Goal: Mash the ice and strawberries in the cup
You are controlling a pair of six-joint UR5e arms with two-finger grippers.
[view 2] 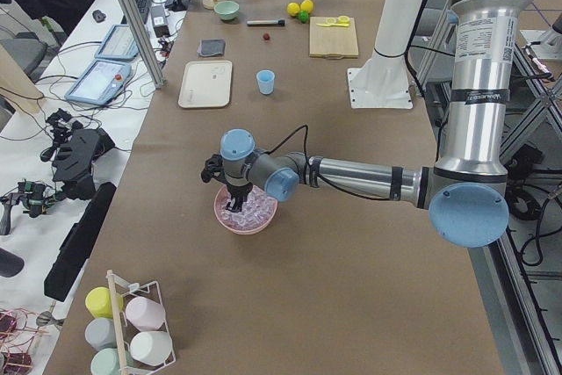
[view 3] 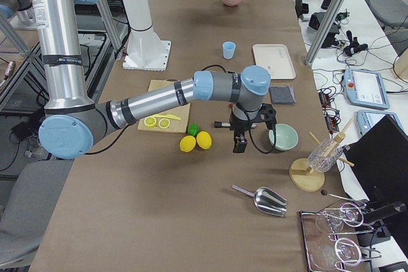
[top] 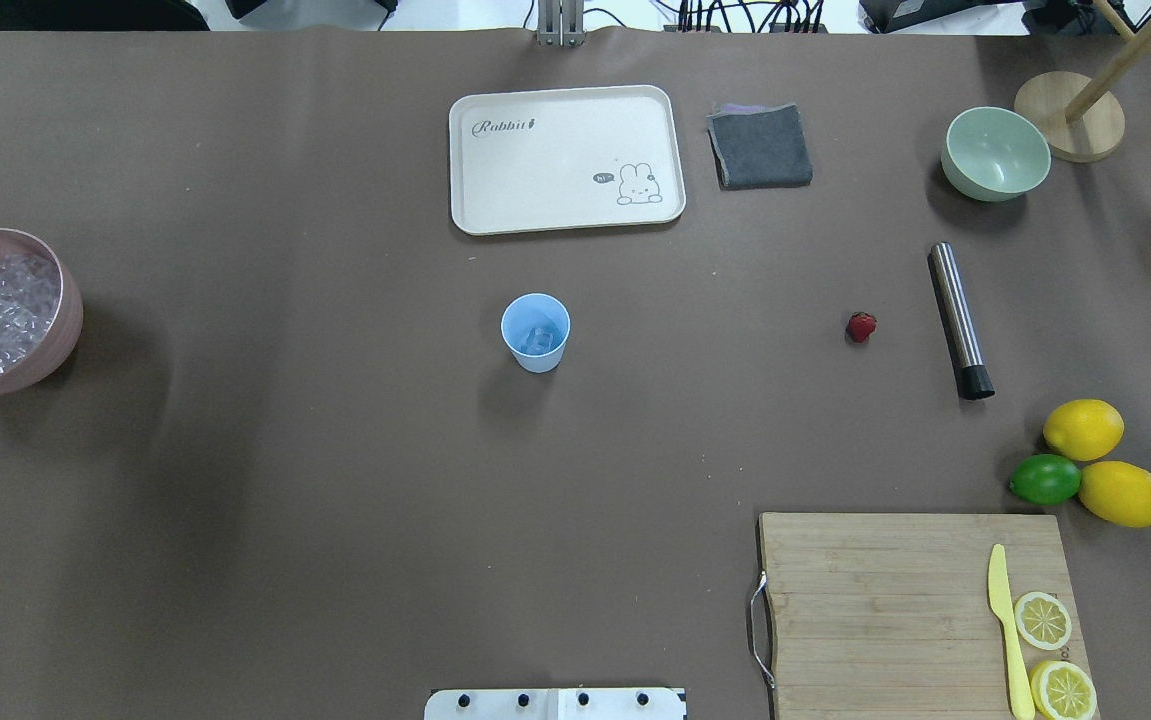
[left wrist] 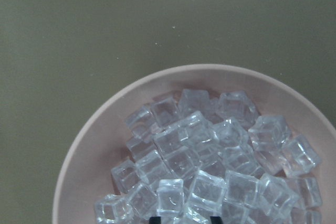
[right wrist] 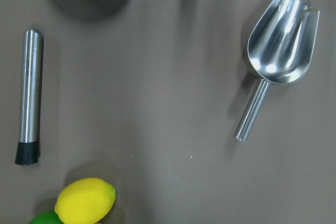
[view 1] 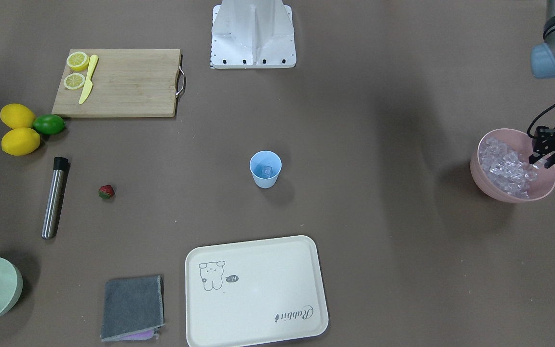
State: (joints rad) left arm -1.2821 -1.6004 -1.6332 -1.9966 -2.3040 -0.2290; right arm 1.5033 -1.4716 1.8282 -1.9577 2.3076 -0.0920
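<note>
- left gripper [view 1: 542, 161] hung over the pink bowl [view 1: 513, 196] at the table's far left end, tips down among the ice [view 1: 501, 166]; cannot tell whether its fingers were clamped on a cube
- left wrist view showed only two dark fingertips [left wrist: 215, 220] at its bottom edge with cubes between them; hard to say if either tip touched a cube; overhead view cut off nearly all of this gripper at its edge
- cup [view 1: 265, 169] stood upright mid-table, well apart from both arms; front-facing and overhead views showed one clear cube [view 1: 267, 170] inside it; too small to check in the side views
- strawberry [view 1: 106, 192] lay on the bare table on the robot's right side, near the steel muddler [view 1: 54, 197], not touching it
- right gripper [view 3: 238, 146] appeared only in the exterior right view, pointing down above the table near the lemons [view 3: 196, 141] and green bowl [view 3: 284, 137]; its fingers were spread
- right wrist view showed no fingers; it showed a metal scoop [right wrist: 278, 51] lying well apart from the muddler; the front-facing view did not show the scoop
- cutting board [view 1: 128, 82] carried two lemon halves [view 1: 76, 70] and a yellow knife [view 1: 87, 79]; lime [view 1: 48, 124] touched the whole lemons
</note>
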